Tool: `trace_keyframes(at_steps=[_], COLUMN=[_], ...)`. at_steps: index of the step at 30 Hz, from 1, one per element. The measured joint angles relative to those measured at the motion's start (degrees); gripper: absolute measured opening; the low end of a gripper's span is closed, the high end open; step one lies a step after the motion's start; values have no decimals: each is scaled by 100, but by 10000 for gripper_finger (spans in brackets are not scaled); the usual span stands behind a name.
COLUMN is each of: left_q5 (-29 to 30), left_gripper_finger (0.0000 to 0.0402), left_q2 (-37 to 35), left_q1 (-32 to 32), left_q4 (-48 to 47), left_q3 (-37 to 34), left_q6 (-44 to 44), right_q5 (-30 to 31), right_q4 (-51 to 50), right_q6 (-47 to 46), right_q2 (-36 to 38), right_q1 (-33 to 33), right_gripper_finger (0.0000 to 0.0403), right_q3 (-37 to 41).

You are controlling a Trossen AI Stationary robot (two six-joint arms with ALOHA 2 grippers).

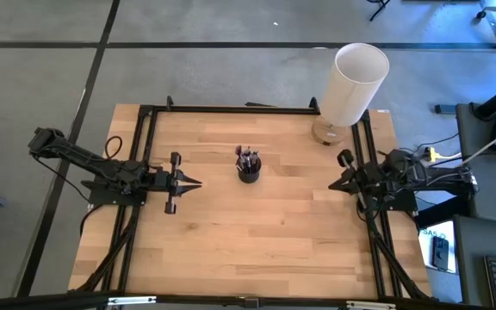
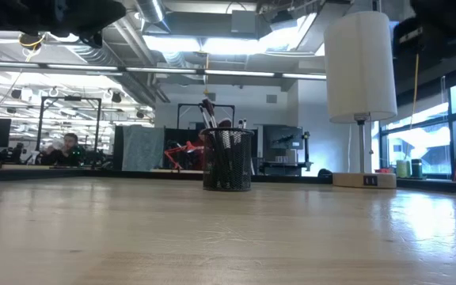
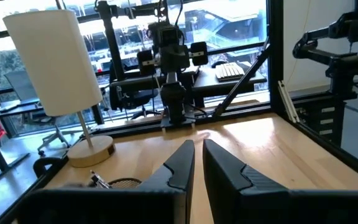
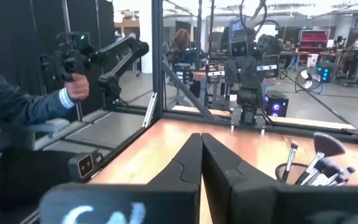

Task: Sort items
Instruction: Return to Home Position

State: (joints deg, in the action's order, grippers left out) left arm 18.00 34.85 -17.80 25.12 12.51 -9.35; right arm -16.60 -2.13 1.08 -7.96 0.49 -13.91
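brushes [image 1: 247,157] are all in the black mesh cup [image 1: 248,173]. the cup sits about mid-table, a little toward the far edge, between the two arms.

low view: cup [image 2: 228,162] stands upright on the table [image 2: 212,229]. brushes [image 2: 209,117] stick out above the rim, leaning slightly, and the handles show through the mesh.

right wrist view: brush heads are up [image 4: 319,158]. one wide fan-shaped head [image 4: 328,144] is the tallest of them, and the cup rim [image 4: 289,170] is just visible.

left wrist view: only a bit of the mesh rim [image 3: 124,182] and one tip [image 3: 97,180] show.

left claw [image 1: 198,182]: over the left part of the table [image 1: 231,250], pointing at the cup and well apart from it. it is clenched and empty. in its wrist view [image 3: 198,144] the fingers [image 3: 180,165] run nearly together with nothing between them.

right claw [image 1: 332,184]: at the table's right side, also pointing at the cup and well apart from it. it is clenched and empty. in its wrist view [image 4: 201,135] the fingers [image 4: 224,167] meet at the tips.

the claws face each other across the cup, and each wrist view sees the other arm at the far side.

white lamp [image 1: 356,82] is at the far right corner, base on the table, near the right arm. in the low view [image 2: 360,67] it is to the right of the cup, farther back.

off the table, right wrist view: a person [image 4: 11,118] in a dark sleeve, hand [image 4: 76,87] gripping the handle of another dark arm.

low view: a second person [image 2: 70,146] far back in the room.
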Motion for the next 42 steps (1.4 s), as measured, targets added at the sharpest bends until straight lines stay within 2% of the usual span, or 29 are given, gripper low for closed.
trace_keyframes(at_steps=[5, 13, 23, 36, 42], left_q5=[26, 2, 3, 35, -416], left_gripper_finger=[29, 29, 29, 29, 29], left_q2=[0, 0, 0, -69, -169], left_q1=[4, 44, 28, 225, 429], left_q4=[-9, 35, -100, -292, -301], left_q3=[0, 0, -4, -4, -4], left_q6=[-1, 246, 531, 423, 403], right_q5=[40, 13, 48, -128, -302], right_q4=[445, 102, 1294, 1706, 1768], right_q6=[-360, -424, -491, -714, -785], right_q2=[345, 391, 393, 395, 389], right_q1=[-114, -120, -123, -123, -123], right_gripper_finger=[10, 10, 10, 10, 10], right_q3=[321, 351, 1080, 1306, 1360])
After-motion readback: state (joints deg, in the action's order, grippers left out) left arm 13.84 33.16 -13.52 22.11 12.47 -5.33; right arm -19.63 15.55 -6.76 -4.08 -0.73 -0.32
